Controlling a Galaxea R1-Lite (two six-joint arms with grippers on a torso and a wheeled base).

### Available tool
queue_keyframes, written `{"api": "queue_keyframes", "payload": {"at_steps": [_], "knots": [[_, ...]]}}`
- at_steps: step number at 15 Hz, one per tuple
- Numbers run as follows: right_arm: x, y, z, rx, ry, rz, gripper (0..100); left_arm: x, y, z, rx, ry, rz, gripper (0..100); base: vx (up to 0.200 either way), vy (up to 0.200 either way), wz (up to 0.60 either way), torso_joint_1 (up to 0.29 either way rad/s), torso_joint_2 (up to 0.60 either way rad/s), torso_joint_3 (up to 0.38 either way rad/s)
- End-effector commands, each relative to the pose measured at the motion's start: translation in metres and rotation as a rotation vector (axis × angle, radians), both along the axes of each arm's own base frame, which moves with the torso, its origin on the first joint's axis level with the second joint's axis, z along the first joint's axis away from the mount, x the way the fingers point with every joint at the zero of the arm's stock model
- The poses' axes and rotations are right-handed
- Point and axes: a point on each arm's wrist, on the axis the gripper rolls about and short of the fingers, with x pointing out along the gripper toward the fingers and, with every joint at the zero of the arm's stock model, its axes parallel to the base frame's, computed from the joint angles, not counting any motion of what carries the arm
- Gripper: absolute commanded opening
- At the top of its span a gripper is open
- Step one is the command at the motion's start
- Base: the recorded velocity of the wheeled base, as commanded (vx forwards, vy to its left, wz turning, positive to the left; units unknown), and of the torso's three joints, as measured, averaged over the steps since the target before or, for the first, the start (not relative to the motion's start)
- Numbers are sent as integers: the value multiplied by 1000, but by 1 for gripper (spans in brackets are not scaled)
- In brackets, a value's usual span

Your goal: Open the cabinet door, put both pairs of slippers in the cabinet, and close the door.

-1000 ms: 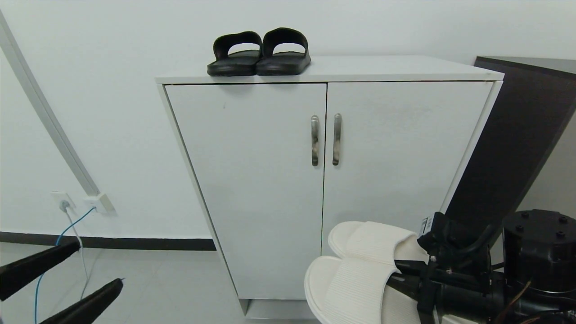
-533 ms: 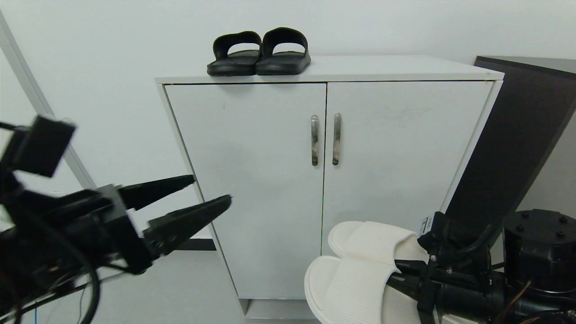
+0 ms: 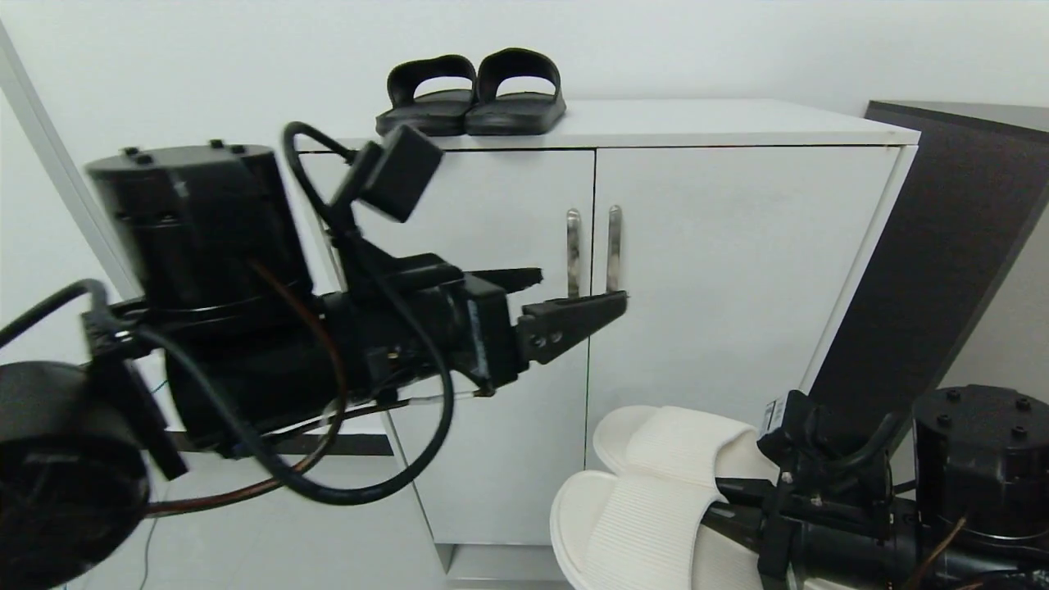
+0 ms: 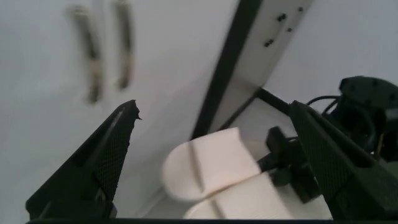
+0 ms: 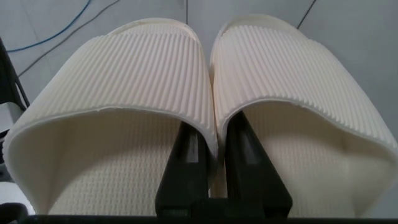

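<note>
white slippers [image 5: 143, 81]: ribbed, matt | door handles [image 3: 574, 246]: brushed metal (worn-looking)

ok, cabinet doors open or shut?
Shut. Both doors sit flush, handles side by side, no interior showing. Left gripper hangs open near the handles.

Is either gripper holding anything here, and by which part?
The right gripper holds the pair of cream ribbed slippers, pinching their adjoining inner side walls together, a finger inside each. The left gripper is open, empty.
</note>
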Motion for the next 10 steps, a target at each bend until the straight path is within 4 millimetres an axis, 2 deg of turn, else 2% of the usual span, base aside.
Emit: {"api": "queue_keyframes", "payload": {"at_steps": [1, 4, 7, 10], "knots": [[1, 0, -3, -8, 8, -2, 0, 28, -42, -4, -27, 63, -96, 100, 0, 0, 0, 0, 0, 0], [0, 0, -2, -6, 6, -2, 0, 54, -54, -7, -45, 86, -152, 100, 0, 0, 0, 0, 0, 0], [1, -1, -2, -4, 5, -5, 0, 77, -52, -5, -92, 128, -145, 100, 0, 0, 0, 0, 0, 0], [2, -2, -2, -5, 5, -12, 0, 83, -50, -4, -83, 145, -74, 100, 0, 0, 0, 0, 0, 0]]}}
